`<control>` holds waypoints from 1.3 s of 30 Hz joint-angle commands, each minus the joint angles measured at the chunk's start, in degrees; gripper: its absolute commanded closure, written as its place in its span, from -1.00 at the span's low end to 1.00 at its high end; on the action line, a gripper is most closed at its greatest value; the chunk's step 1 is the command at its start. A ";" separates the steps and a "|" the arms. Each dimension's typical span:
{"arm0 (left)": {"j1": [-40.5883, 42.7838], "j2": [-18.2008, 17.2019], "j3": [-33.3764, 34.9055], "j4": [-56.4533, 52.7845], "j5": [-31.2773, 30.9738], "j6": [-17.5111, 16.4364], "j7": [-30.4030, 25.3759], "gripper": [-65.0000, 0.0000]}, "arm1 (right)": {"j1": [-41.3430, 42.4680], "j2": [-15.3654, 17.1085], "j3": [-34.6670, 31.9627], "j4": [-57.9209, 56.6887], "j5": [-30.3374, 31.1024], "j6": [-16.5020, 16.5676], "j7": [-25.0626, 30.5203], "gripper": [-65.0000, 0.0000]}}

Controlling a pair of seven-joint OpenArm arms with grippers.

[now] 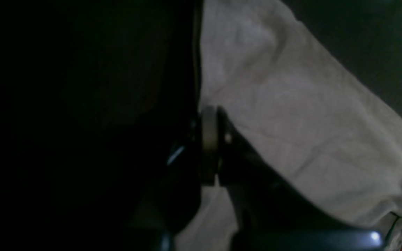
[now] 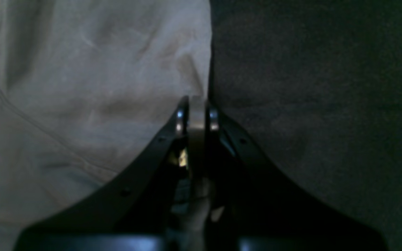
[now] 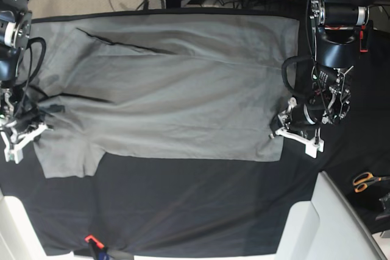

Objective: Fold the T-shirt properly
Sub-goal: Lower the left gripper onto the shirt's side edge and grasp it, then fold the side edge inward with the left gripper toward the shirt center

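The T-shirt (image 3: 170,89) lies spread flat on the black-covered table (image 3: 183,211), its long axis running between the two arms, so each arm sits at one end of the cloth. The left end effector (image 3: 281,126) is pinched shut on the T-shirt's edge at the corner nearest it, cloth caught between its closed jaws in the left wrist view. The right end effector (image 3: 27,127) is likewise clamped on the T-shirt's edge at the opposite end, beside the sleeve. With both ends held, the likely move is a fold along that long axis.
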 commanded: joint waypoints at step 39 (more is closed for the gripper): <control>9.91 -1.26 -9.33 18.98 1.56 7.19 12.63 0.70 | 1.30 1.00 -0.09 0.87 0.52 -0.19 1.11 1.00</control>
